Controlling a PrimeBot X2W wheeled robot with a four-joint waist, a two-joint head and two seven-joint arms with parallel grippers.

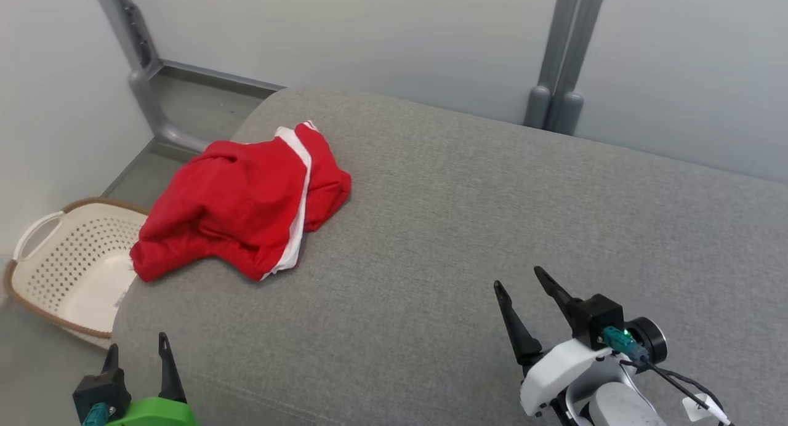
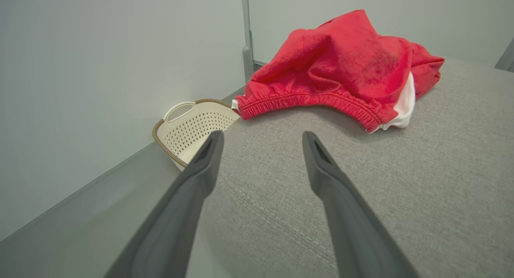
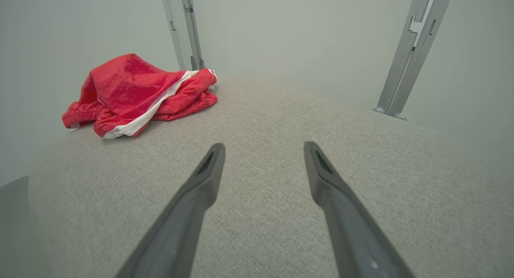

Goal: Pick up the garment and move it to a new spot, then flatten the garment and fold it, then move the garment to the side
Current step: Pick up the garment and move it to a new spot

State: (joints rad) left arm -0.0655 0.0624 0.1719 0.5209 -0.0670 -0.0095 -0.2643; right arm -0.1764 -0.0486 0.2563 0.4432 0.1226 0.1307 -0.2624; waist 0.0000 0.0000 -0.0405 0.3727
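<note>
The crumpled red garment [image 1: 237,207], soft cloth with a white side stripe and a gathered elastic waistband, lies heaped at the far left corner of the grey woven-upholstered bench [image 1: 462,229]. A cream perforated basket [image 1: 74,260] stands beside that corner. The tapered dark jaws of the left gripper [image 1: 138,344] and right gripper [image 1: 518,277] stand apart, empty.
</note>
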